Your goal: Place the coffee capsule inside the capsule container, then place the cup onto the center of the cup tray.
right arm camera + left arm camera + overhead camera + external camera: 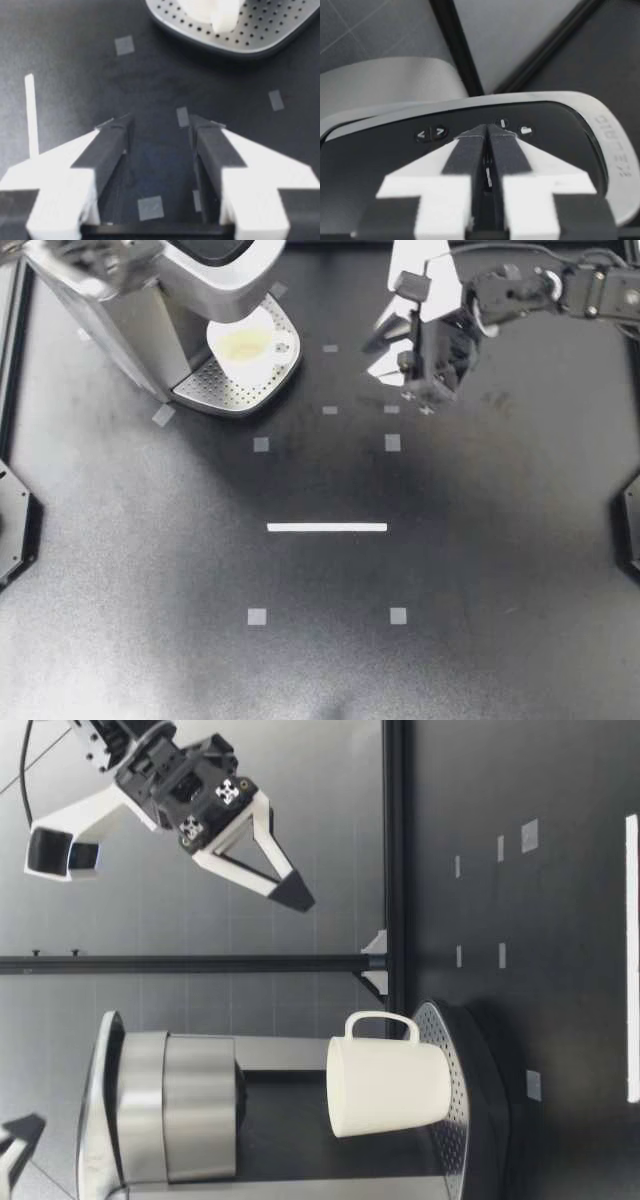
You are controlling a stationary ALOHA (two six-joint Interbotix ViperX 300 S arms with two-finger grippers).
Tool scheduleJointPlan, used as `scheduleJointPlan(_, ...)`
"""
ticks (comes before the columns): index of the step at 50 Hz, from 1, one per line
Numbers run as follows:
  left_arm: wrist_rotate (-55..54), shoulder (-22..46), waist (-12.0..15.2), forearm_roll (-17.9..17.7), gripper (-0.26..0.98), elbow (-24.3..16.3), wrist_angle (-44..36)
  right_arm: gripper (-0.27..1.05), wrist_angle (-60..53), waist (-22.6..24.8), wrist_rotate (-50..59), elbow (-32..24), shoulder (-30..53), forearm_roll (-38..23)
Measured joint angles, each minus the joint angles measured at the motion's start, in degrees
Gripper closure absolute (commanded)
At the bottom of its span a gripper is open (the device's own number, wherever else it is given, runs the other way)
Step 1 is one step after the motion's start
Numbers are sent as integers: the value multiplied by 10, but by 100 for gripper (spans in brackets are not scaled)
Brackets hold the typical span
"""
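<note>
A white cup [248, 343] stands upright on the perforated cup tray [225, 390] of the silver coffee machine [150, 300], under its spout. The low view shows the cup [385, 1085] with its handle turned toward my right arm. My right gripper [378, 355] hovers above the table beside the tray, open, with nothing between its fingers [112, 140]; the tray [270, 30] lies ahead of it. My left gripper [95, 268] is over the machine's top, shut, with its tips [486, 131] above the dark lid near the buttons [430, 134]. No capsule is in sight.
A white tape line [327, 527] and small grey tape squares [392, 443] mark the black table. Black frame bars [395, 870] run along the back edge behind the machine. The arm bases sit at both side edges.
</note>
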Motion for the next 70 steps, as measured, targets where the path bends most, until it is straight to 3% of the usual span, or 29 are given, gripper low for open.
scheduleJointPlan(11, 5, 29, 1, -1, 63, -21, 21, 31, -4, 1, -3, 7, -5, 0)
scheduleJointPlan(70, 8, 47, -1, 2, 63, -22, 66, 31, -12, 1, -9, 9, -5, -6)
